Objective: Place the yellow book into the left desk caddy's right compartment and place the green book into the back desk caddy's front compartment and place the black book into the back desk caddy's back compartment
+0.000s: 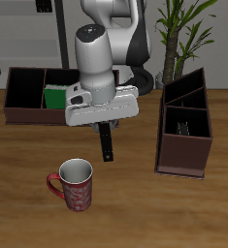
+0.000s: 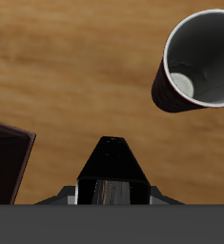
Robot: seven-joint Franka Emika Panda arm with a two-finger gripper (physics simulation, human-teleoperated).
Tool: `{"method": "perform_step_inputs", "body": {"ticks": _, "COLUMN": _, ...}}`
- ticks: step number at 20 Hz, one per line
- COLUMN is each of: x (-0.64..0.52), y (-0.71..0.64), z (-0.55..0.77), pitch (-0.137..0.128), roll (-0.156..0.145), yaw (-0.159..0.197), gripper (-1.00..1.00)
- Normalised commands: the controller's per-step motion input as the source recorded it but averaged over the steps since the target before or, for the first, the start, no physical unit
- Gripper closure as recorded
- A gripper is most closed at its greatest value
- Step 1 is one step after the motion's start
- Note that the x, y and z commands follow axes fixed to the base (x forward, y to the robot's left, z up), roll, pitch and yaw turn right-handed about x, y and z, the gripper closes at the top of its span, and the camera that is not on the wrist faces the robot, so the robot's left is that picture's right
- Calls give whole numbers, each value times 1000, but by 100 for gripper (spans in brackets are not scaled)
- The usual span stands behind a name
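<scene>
We see the arm reaching forward from the back of the counter (image 1: pixel 28 194), its white wrist pointing straight down over the middle of the wood. The gripper (image 1: pixel 108 131) is clamped on the black book (image 1: pixel 108 141), which hangs upright below it with its long axis vertical and its lower end clear of the counter. In the wrist view the black book (image 2: pixel 112 172) runs away from the camera as a dark tapering slab held between the fingers.

From the book, a red mug (image 1: pixel 73 184) stands on the counter at about seven o'clock, near the front edge, its white inside showing. The wrist view shows the mug (image 2: pixel 201 65) from above, apart from the book.

The back desk caddy (image 1: pixel 28 97) sits at about ten o'clock, along the counter's rear, and the green book (image 1: pixel 53 97) stands in one of its pockets; it is the second pocket from the left, though the arm hides part of the caddy. The other caddy (image 1: pixel 186 124) sits at about three o'clock, seen end on, and we cannot make out what its pockets hold.
</scene>
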Motion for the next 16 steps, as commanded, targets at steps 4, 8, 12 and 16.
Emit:
{"method": "perform_step_inputs", "body": {"ticks": 4, "x": -207, "y": -399, "z": 573, "pitch": 12, "roll": 2, "yaw": 1, "gripper": 100}}
{"method": "perform_step_inputs", "body": {"ticks": 8, "x": -193, "y": -393, "z": 295, "pitch": -40, "roll": -26, "yaw": 18, "gripper": 100}}
{"method": "perform_step_inputs", "body": {"ticks": 12, "x": -533, "y": -263, "z": 516, "pitch": -53, "roll": 33, "yaw": -15, "gripper": 100}}
{"method": "perform_step_inputs", "body": {"ticks": 16, "x": -386, "y": 24, "z": 334, "pitch": -50, "roll": 35, "yaw": 12, "gripper": 100}}
